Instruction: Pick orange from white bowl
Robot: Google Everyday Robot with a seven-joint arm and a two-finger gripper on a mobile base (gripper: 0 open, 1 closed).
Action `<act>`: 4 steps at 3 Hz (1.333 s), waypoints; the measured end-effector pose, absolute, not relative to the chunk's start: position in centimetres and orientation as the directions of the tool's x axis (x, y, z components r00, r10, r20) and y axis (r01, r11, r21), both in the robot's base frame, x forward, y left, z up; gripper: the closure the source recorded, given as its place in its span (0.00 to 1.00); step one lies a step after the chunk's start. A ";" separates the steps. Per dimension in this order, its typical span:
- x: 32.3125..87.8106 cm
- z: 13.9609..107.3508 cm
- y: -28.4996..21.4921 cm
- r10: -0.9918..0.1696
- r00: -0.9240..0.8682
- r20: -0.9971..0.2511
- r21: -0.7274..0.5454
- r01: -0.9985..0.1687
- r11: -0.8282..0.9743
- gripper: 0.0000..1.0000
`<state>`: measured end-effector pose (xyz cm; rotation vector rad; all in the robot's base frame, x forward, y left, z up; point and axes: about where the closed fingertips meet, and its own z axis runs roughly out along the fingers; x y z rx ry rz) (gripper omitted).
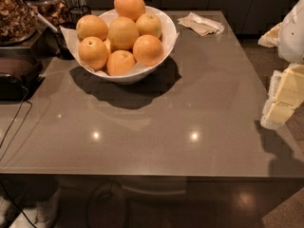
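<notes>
The white bowl (164, 42) stands at the back left of the grey table, lined with white paper and piled with several oranges. The orange (123, 32), large, paler and more yellowish, lies in the middle of the pile with deeper orange fruits around it and one on top behind it. My gripper (281, 99) shows at the right edge of the camera view, pale yellow under the white arm (292, 32). It is over the table's right edge, far to the right of the bowl, and holds nothing that I can see.
A crumpled paper napkin (202, 23) lies behind and to the right of the bowl. Jars of snacks (16, 13) and a black appliance (16, 77) with cables stand at the left. The table's front edge (142, 175) runs across the lower view.
</notes>
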<state>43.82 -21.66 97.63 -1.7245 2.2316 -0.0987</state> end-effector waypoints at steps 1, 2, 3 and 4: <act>43.8 97.6 -21.7 -0.953 -0.222 -0.207 -0.246 -0.931 0.270 0.00; 44.1 98.0 -21.3 -0.947 -0.227 -0.229 -0.245 -0.928 0.282 0.00; 46.5 97.8 -20.3 -0.929 -0.282 -0.240 -0.170 -0.930 0.326 0.00; 50.8 98.6 -17.4 -0.919 -0.302 -0.253 -0.144 -0.928 0.344 0.00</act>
